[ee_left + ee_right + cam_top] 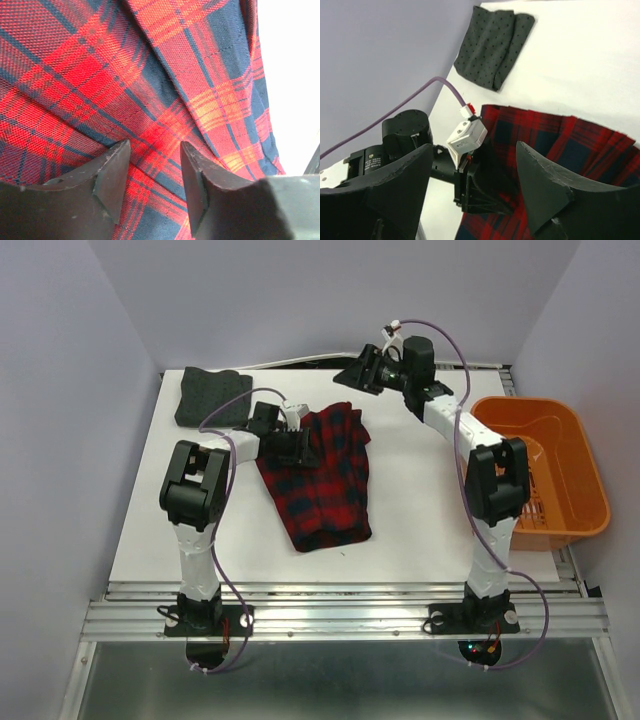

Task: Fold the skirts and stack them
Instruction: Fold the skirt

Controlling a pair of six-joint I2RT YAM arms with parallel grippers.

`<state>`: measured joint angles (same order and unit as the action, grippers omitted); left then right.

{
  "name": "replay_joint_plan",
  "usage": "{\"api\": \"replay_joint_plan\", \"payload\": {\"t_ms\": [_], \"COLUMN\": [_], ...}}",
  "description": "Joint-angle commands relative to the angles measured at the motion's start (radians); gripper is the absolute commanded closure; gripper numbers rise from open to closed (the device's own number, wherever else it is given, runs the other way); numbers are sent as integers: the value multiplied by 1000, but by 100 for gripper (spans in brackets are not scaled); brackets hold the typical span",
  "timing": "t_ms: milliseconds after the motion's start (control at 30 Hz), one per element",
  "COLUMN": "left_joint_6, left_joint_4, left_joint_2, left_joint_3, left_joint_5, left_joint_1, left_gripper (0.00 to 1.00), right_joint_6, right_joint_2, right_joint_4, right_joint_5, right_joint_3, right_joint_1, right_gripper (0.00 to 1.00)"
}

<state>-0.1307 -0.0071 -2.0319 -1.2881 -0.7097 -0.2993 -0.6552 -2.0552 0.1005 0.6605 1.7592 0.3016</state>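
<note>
left jaws: open, tips down on plaid skirt point(150, 75)
right jaws: open, raised over desk point(420, 525)
grey skirt point(210, 395): folded, far-left corner
basket point(565, 532): orange, right of desk

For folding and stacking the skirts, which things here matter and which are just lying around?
Belongs to the job: red-and-black plaid skirt; dark grey dotted skirt, folded, far left corner.
Just lying about: orange basket, at the right side.
</note>
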Motion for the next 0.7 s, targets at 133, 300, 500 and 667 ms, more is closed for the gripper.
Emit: {"api": "replay_joint_plan", "payload": {"t_ms": [133, 300, 500, 667], "left_joint_6": [75, 111, 177, 268], "left_joint_4": [-48, -57, -108, -143], "left_joint_2": [127, 179, 128, 105], "left_joint_3": [-7, 18, -25, -120], "left_joint_5": [73, 90, 159, 194], "left_joint_1": [8, 2, 6, 29], "left_gripper": [39, 37, 37, 37], "right_joint_6": [-138, -161, -6, 101], "right_joint_2": [-132, -212, -252, -220], "right_joint_4": [66, 133, -7, -97], "right_joint_5": [117, 134, 44, -64], "right_joint_3": [-56, -79, -107, -122], "right_joint_1": [4, 22, 11, 11], "right_gripper": [41, 43, 51, 55]}}
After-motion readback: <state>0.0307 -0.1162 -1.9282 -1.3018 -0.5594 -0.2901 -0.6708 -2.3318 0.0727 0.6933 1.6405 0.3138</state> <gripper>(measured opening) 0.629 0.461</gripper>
